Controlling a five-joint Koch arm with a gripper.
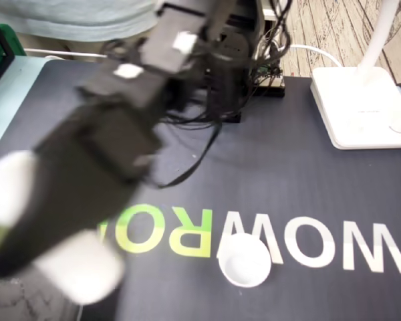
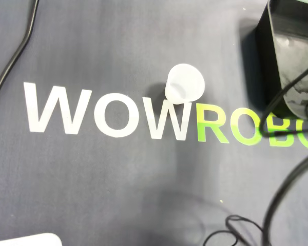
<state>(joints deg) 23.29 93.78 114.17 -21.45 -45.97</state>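
Covering the table, a dark grey mat (image 1: pixel 307 194) of smooth, rubbery-looking sheet is seen in both views, printed with large white and green letters (image 2: pixel 101 114). Next in size, the black arm (image 1: pixel 113 147) is shown badly blurred in the fixed view, reaching from 12 o'clock down to 8 o'clock. Its gripper (image 1: pixel 33 234) is lost in that blur, so it cannot be told whether the fingers are apart or together; something is most likely held.

A white lamp base (image 1: pixel 361 107), hard, glossy and square with rounded corners, is set at 2 o'clock in the fixed view. Thin black cables (image 2: pixel 10 56), soft and looping, are laid across the mat.

Smallest is the white cup (image 1: pixel 244 259), placed upright on the mat at 5 o'clock in the fixed view, at 3 o'clock from the gripper and well apart from it. In the overhead view the cup (image 2: pixel 184 84) is found at 1 o'clock, overlapping the top of the last white letter. It is judged light, thin-walled, smooth and easily tipped or crushed. It is best taken gently across the rim or around the wall.
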